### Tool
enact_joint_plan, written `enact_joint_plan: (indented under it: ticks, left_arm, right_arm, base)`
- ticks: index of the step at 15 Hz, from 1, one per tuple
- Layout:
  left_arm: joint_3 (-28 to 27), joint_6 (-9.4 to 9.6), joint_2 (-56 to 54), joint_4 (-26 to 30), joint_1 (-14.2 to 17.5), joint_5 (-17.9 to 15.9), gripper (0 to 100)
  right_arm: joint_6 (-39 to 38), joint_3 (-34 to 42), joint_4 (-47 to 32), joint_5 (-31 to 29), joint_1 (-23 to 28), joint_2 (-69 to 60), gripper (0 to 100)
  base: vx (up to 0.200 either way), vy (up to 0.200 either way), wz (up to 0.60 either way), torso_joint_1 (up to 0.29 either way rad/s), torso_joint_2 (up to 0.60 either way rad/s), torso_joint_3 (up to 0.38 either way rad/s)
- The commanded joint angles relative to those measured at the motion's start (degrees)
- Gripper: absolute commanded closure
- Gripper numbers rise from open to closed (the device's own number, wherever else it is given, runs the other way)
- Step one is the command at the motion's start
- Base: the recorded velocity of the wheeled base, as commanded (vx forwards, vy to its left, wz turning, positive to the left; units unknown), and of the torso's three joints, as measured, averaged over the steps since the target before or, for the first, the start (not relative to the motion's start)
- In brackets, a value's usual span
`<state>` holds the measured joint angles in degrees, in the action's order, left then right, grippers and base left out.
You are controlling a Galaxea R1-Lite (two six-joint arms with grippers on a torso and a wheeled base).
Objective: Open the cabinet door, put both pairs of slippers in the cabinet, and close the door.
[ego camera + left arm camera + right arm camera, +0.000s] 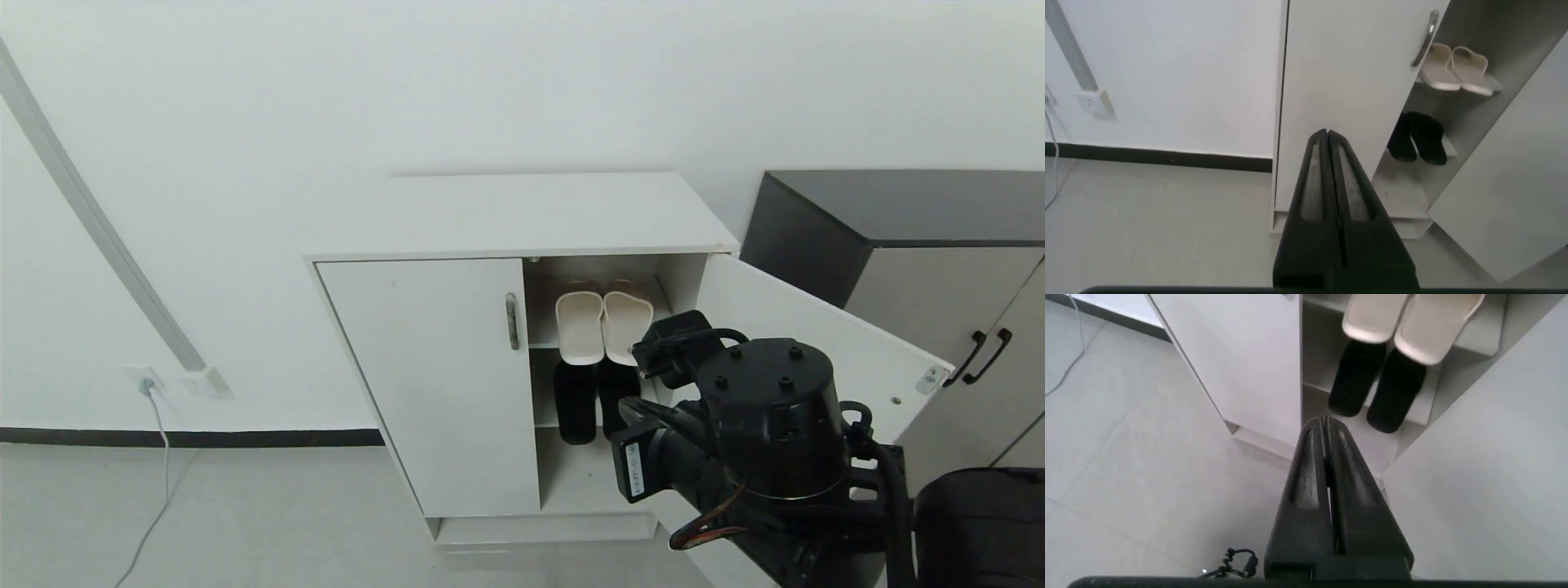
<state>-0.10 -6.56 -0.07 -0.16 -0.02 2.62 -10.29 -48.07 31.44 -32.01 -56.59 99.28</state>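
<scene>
Already shelved, cream slippers (604, 325) sit above black slippers (596, 400) in the cabinet (522, 214), ahead of the right hand (1327, 425). It and the left hand (1327, 135) are both closed, empty.

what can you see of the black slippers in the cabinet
The pair of matte black slippers lies close side by side, flat on the middle shelf of the white wooden cabinet, beside its open right door. Their near ends jut past the shelf's front edge. They look soft and plain; no detail shows on the dark surface. The pair of cream slippers sits on the shelf directly above, apart from them.
</scene>
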Motion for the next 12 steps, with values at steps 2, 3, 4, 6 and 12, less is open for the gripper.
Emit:
enact_joint_plan:
  ticks: [2,3,4,6,12]
  left_arm:
    - [0.0,-0.03,0.1,0.0,0.0,0.0,100]
    - [0.0,-0.03,0.1,0.0,0.0,0.0,100]
    - [0.0,-0.03,0.1,0.0,0.0,0.0,100]
    - [0.0,-0.03,0.1,0.0,0.0,0.0,100]
    - [0.0,-0.03,0.1,0.0,0.0,0.0,100]
  right_arm:
    - [0.0,0.2,0.0,-0.1,0.0,-0.1,100]
    - [0.0,0.3,0.0,-0.1,0.1,-0.1,100]
    - [0.0,0.3,0.0,-0.1,0.3,-0.1,100]
    - [0.0,0.3,0.0,-0.1,0.3,-0.2,100]
    - [0.9,0.3,0.0,-0.1,1.0,-1.3,100]
  base:
    - [0.0,0.0,0.0,0.205,-0.52,-0.312]
    - [0.0,0.0,0.0,0.217,-0.53,-0.32]
    - [0.0,0.0,0.0,0.217,-0.56,-0.32]
    - [0.0,0.0,0.0,0.227,-0.55,-0.322]
    - [0.0,0.0,0.0,0.26,-0.59,-0.329]
